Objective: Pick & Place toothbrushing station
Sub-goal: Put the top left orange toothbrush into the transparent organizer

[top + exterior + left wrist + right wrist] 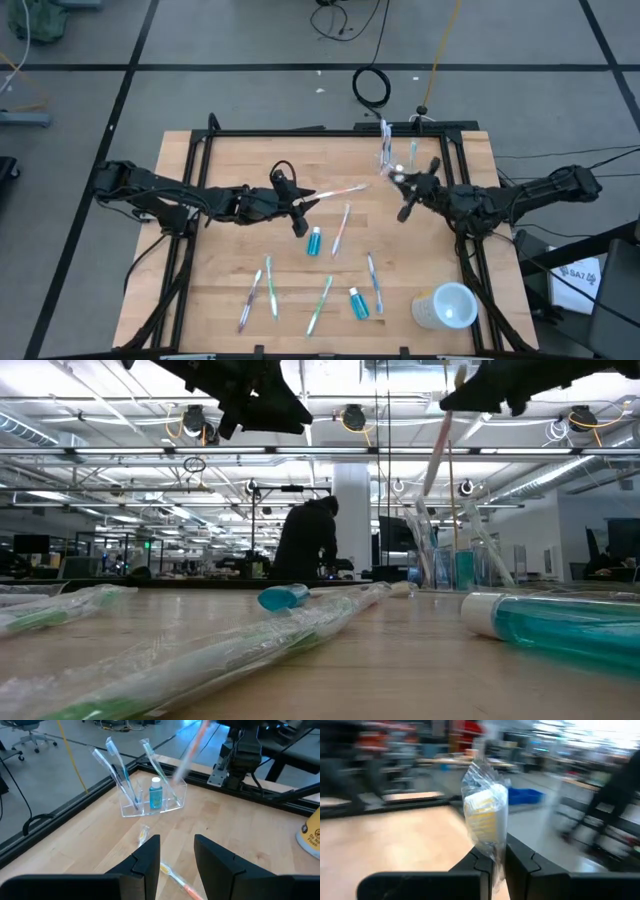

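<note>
Near edge of table: a whitish translucent cup stands upright at the right corner; wrapped toothbrushes and a small blue tube lie flat on the wood, spread along this edge.

Middle of table: a second blue tube and one more wrapped toothbrush lie between the two arms.

Left gripper: it hangs above the middle of the table, left of centre. Its fingers stand partly apart. An orange wrapped toothbrush lies on the table just under the gap, and I cannot tell if the fingers touch it.

Right gripper: it is raised above the right part of the table, close to the clear holder. Its fingers are pressed together on a wrapped toothbrush with a yellowish head, which stands up out of the grip.

Toothbrushing station: a clear plastic holder stands upright near the far edge of the table, right of centre. Several toothbrushes lean in it and one blue white-capped tube stands in its middle.

Room behind: a person in dark clothes is far beyond the table.
</note>
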